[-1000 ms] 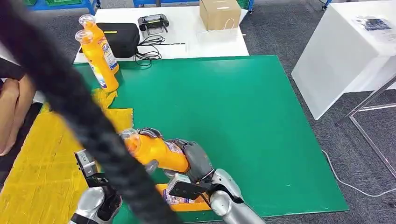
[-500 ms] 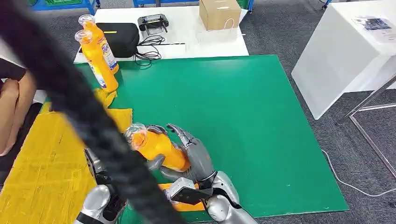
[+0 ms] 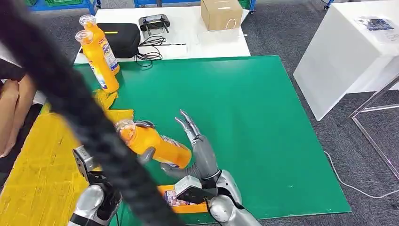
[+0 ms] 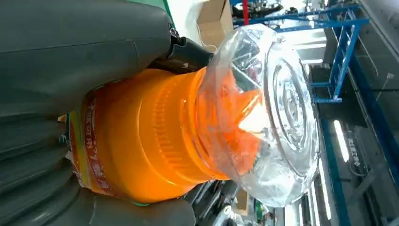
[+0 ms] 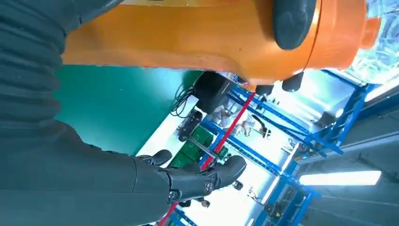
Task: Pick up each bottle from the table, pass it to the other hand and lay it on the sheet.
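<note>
An orange bottle (image 3: 157,147) with a clear cap hangs tilted over the green mat (image 3: 244,108). My left hand (image 3: 146,155) grips it, and the left wrist view shows the grey hand (image 4: 70,61) wrapped round the bottle (image 4: 155,141). My right hand (image 3: 198,149) stands just right of the bottle, fingers spread and off it; in the right wrist view this hand (image 5: 188,179) is empty beside the bottle (image 5: 197,33). A second orange bottle (image 3: 181,197) lies on the mat under my right arm. Two more bottles (image 3: 99,59) stand at the mat's far left corner. The yellow sheet (image 3: 42,160) lies on the left.
A thick black cable (image 3: 70,103) crosses the head view and hides part of my left arm. A person's arm (image 3: 11,113) rests at the left edge. Behind the mat a white table (image 3: 207,40) carries a cardboard box (image 3: 221,13) and a black bag (image 3: 123,37).
My right hand has opened and let go of the bottle. The bottle is now in my left hand alone and has shifted a little to the left.
</note>
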